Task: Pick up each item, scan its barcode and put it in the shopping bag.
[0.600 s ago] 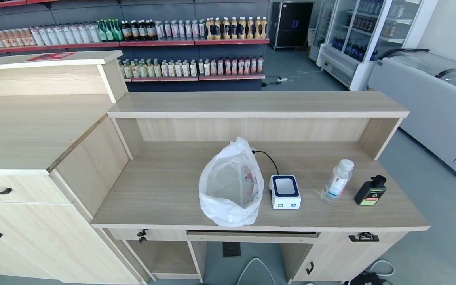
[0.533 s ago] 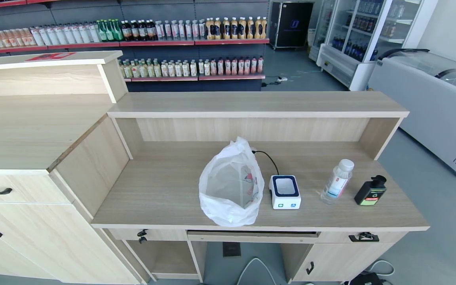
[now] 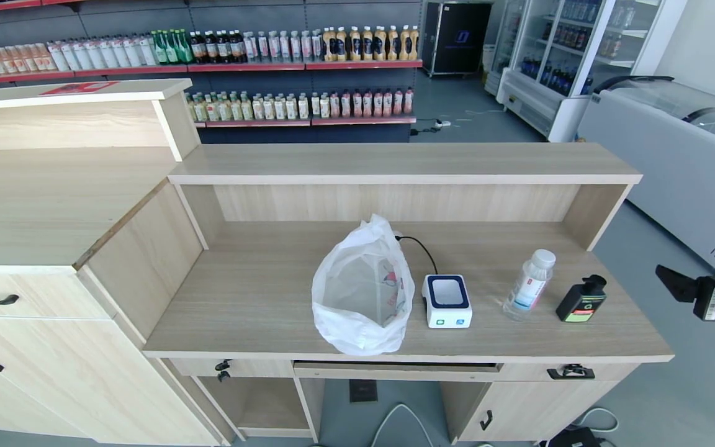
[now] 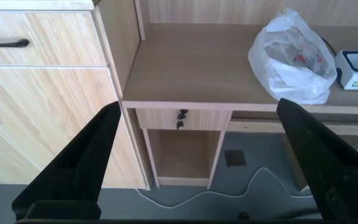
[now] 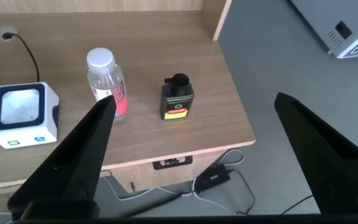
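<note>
On counter [image 3: 252,304]: clear bottle [image 3: 529,284], upright, white cap, red-and-blue label; just beside, squat black pump bottle [image 3: 581,299], green label. Further left, white scanner [image 3: 447,300], then crumpled white bag [image 3: 360,292], mouth open. Left gripper [image 4: 199,104] and right gripper [image 5: 194,99] spread wide, holding nothing; right off counter's right end.

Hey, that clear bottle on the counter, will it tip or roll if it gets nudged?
The bottle stands upright, tall and narrow, so a nudge near its cap would probably tip it. It looks round, so once down it may roll. Its clear wall likely gives under a hard squeeze.
</note>
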Controlling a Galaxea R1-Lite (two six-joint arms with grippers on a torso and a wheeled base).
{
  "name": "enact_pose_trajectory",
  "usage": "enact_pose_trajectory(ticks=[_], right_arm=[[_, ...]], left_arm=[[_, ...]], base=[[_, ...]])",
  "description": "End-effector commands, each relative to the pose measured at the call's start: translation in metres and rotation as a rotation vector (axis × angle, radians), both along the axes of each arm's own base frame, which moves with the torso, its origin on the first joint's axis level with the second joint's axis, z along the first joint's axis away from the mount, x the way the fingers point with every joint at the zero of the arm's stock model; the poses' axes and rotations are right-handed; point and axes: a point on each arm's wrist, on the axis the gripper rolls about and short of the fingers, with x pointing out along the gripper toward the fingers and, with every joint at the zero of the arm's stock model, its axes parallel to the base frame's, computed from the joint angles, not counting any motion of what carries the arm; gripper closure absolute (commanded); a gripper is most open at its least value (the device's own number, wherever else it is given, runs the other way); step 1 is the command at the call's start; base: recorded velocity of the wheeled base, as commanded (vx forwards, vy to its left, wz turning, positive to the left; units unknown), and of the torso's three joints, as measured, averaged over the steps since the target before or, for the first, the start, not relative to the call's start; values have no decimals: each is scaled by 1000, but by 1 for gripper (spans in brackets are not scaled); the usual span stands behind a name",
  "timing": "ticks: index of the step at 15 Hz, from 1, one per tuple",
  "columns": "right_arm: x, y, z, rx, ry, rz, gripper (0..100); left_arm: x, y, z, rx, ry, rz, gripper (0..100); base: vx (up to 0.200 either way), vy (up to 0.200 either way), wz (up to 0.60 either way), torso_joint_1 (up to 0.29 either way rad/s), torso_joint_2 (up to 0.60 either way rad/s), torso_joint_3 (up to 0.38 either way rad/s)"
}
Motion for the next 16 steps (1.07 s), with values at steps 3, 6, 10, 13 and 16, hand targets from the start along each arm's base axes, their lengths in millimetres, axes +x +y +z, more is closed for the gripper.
enact_pose_trajectory(ticks=[3,6,10,13,16], right_arm=[[23,-41,-80,-3,178,-31,0],[26,-42,-95,0,179,-11,0],[46,-40,-109,19,176,86,0],[75,-41,-119,13,154,143,0],[104,-37,-129,5,128,203,0]], left_arm=[[0,0,0,0,0,0,0],[0,0,0,0,0,0,0],[0,0,0,0,0,0,0],[0,0,0,0,0,0,0],[0,0,0,0,0,0,0]], base=[[0,0,0,0,0,0],[0,0,0,0,0,0],[0,0,0,0,0,0],[0,0,0,0,0,0],[0,0,0,0,0,0]])
